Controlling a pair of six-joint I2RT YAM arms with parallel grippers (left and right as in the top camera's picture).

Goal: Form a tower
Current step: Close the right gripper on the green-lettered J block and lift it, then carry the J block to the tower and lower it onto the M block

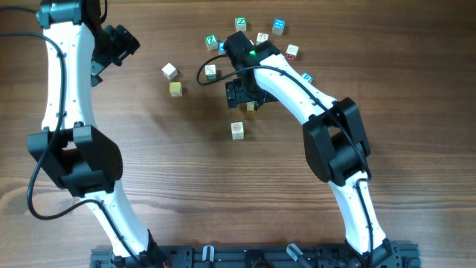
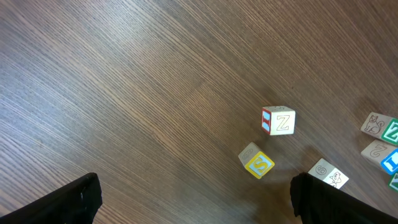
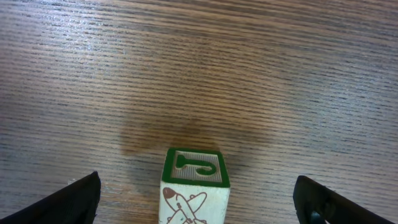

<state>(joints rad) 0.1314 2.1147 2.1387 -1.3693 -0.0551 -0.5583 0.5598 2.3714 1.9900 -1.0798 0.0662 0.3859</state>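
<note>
Cube (image 3: 194, 183): plane picture on top, green "J" face on side; height hidden from us. Stands on counter (image 3: 199, 62) between right fingers (image 3: 74, 202), which are spread wide and not touching it. We judge it light, stiff, smooth wood; grip opposite flat sides. Left fingers (image 2: 68, 202) wide, empty. Loose cubes (image 1: 262, 33) crowd far side; open room leftward.

L fingers (image 2: 62, 202) wide apart | Z cube (image 2: 278, 121) nr yellow cube (image 2: 257, 163)
</note>
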